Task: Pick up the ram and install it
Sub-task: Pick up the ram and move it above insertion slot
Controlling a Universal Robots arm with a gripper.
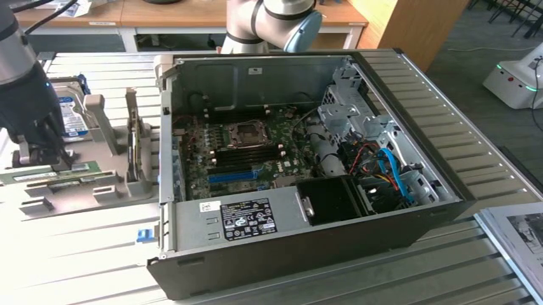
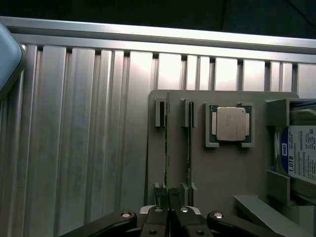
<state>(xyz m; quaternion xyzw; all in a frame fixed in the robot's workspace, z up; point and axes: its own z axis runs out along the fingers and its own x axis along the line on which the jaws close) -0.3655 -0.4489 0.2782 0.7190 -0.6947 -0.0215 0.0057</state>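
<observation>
Because the jaws of the gripper [image 2: 168,211] are pressed together over the thin upper edge of the ram [image 2: 167,143], the step in hand looks like the pick-up itself, with the grasp made and the ram already lifted out of its posts. The ram is held on edge above the slotted posts of a grey holder [image 2: 222,170], which rests on the slatted metal table [image 2: 74,148]. The grip sits near the middle of the stick, not at one end. A second stick [image 2: 189,148] stands just beside it in the neighbouring slots, on the side nearer the processor [image 2: 232,123]; a hard drive [image 2: 301,158] sits beyond that. In the exterior view the holder lies toward the exterior view's left, well apart from the open computer case [image 1: 407,210], whose motherboard [image 1: 254,143] shows its black slots [image 1: 250,154] empty. By this judgement, none of the installing has begun. Getting the ram free called for a straight pull along the posts, kept level so the far end would not bind and the neighbouring stick would not be brushed. A middle grip may also keep the board from tipping.
</observation>
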